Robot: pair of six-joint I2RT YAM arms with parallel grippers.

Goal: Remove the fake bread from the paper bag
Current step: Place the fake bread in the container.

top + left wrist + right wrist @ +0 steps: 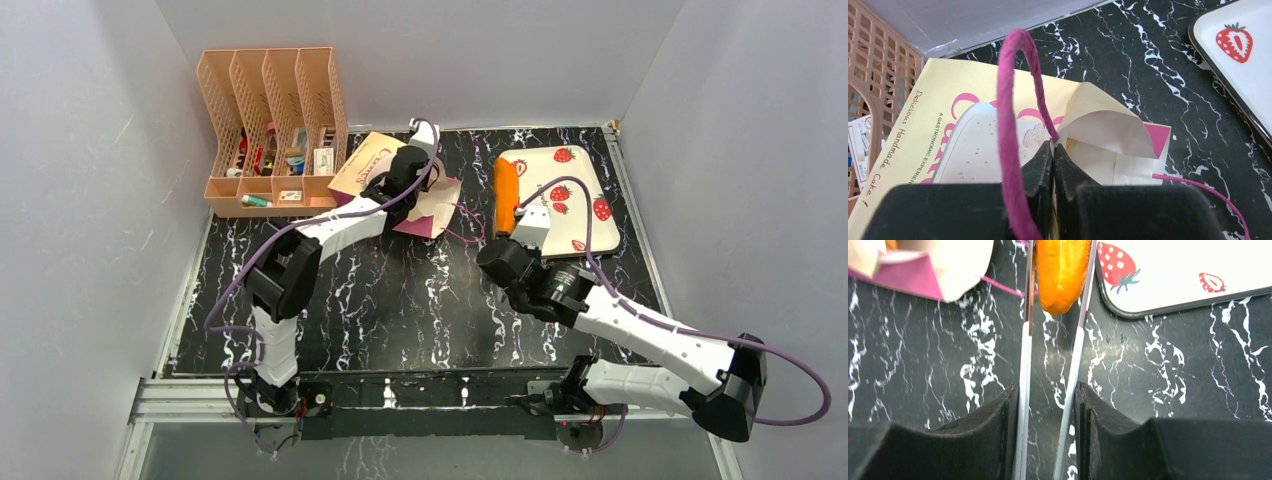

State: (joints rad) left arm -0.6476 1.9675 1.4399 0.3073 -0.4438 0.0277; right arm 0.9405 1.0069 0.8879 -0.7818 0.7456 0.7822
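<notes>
The paper bag (pixel 372 163) lies on its side at the back of the table, tan with a maroon end, its mouth facing right. My left gripper (pixel 402 178) is shut on the bag's upper rim (pixel 1075 107) beside the pink string handle (pixel 1007 125); the jaws meet on the paper (pixel 1053 147). My right gripper (pixel 517 238) is shut on a pair of white tongs (pixel 1024 355), whose two arms run between the fingers (pixel 1048 390). The tongs clamp the orange fake bread (pixel 1062 272), which is outside the bag at the tray's left edge (pixel 506 195).
A white strawberry-print tray (pixel 570 200) lies at the back right and shows in both wrist views (pixel 1233 55) (pixel 1173 275). A peach file rack (pixel 270 130) with small items stands at the back left. The bag's second handle (pixel 1198 187) trails on the black marble tabletop.
</notes>
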